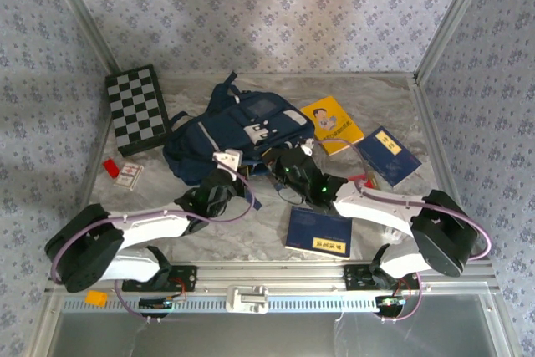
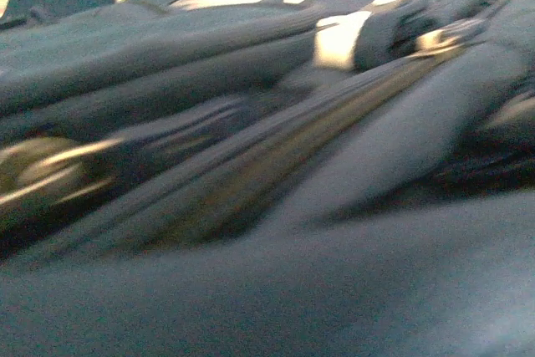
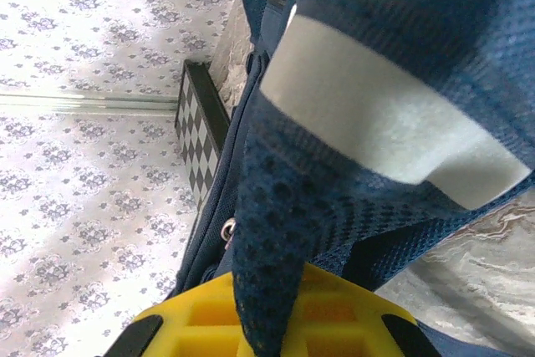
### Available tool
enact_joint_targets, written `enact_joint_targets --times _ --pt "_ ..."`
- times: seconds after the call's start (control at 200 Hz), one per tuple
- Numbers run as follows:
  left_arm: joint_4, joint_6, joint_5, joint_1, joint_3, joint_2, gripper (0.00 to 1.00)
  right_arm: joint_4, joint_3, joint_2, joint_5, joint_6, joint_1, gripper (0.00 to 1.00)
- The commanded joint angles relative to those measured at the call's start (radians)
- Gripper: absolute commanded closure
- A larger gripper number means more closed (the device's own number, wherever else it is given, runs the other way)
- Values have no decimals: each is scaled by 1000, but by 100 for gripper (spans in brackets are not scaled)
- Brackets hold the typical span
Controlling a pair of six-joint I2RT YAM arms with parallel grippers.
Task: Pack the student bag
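Currently the student bag lies at the centre of the table. The right gripper is clamped on its mesh strap, presumably to tension the fabric. The left gripper is fully closed by the zipper, likely to draw it open, though whether it grips anything cannot be told.

Ahead of the jaws of the left gripper, the student bag reaches us as smeared blur (its zip line unreadable), while past the jaws of the right gripper its fabric hides part of the chessboard and runs off the top edge.
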Motion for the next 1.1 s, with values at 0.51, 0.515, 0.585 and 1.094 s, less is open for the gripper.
enact_joint_targets --times 0.51,0.515,0.585,1.094 --pt "150 46 63 -115 -89 -40 73 -14 41 -8 1 -26 -13 100" --pt "154 46 62 -116 -87 -36 72 -14 41 -8 2 -25 -13 100" --pt "198 54 46 -133 -67 13 70 -16 43 -7 11 -25 -7 100" --pt "318 78 -156 -162 116 255 41 -11 35 -6 21 -13 14 100"
